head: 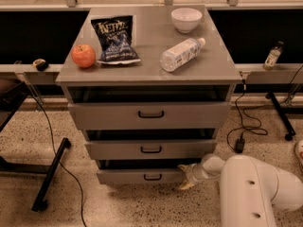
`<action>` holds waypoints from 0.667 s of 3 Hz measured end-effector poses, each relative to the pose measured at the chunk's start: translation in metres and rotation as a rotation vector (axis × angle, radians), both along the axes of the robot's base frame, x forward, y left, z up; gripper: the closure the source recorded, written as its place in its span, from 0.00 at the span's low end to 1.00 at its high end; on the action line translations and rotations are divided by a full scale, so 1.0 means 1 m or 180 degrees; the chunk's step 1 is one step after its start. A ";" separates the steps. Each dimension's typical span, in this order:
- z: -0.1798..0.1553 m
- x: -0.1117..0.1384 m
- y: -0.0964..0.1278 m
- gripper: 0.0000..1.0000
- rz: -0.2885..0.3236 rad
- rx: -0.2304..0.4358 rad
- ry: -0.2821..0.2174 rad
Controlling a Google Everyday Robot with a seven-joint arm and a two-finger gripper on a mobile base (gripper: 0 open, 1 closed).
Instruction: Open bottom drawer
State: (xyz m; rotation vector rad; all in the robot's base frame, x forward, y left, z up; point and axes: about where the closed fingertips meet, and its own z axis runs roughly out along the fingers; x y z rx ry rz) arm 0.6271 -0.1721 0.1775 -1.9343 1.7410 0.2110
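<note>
Jaws parted, one pale tip high and one low, nothing clearly clasped between them. Gripper (184, 176) low near the floor, right at the right end of the bottom drawer (137, 176); contact with the front impossible to judge. Just left of the jaws, that slim grey front, standing slightly forward under a dark gap. Further left, at its centre, the small black handle (152, 177), untouched. Right of the jaws, a short rounded wrist, then the thick white arm (258, 193), nearly level with the drawer and bending down toward the lower right corner. Above the jaws and leftward, the mid-sized drawer (150, 149), then the tallest drawer (151, 115). High above, on the cabinet top (218, 67): a water bottle (182, 54) on its side, a white bowl (186, 19), a chip bag (113, 39) and a red apple (83, 56).
</note>
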 end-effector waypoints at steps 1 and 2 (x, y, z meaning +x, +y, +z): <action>0.003 -0.023 -0.002 0.34 0.0119 -0.0071 0.0061; 0.010 -0.049 -0.011 0.34 0.0209 -0.0181 0.0154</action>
